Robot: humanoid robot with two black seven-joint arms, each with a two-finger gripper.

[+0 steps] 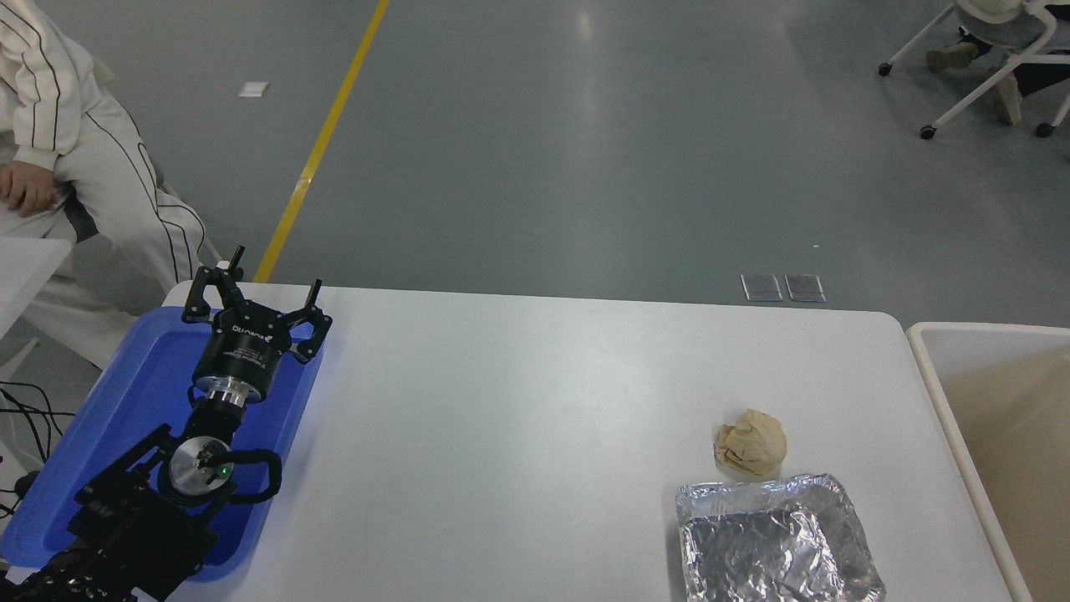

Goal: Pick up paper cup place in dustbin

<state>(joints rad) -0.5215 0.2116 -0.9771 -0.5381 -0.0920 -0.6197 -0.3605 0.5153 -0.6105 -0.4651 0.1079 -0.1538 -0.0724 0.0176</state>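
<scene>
You've got only the left arm in view: its black left gripper (261,290) sits parked over the blue plastic tray (109,435), fingers spread wide, nothing btwn them. Prob just a rest pose, out of the way at the far-left corner of the white table (518,401). Right arm & gripper: not in frame.

The small white paper cup isn't visible anywhere, not on the table, not in the tray. The large cream-rimmed rectangular dustbin (932,376) stands far right of the gripper, beyond the table's edge; what shows of its beige inside has no cup, but most of it is cut off, so can't tell if the cup's in there.

Also well right of the gripper: a crumpled brown paper ball (750,442), just behind a crinkled silver foil tray (777,543). Neither's your target.
</scene>
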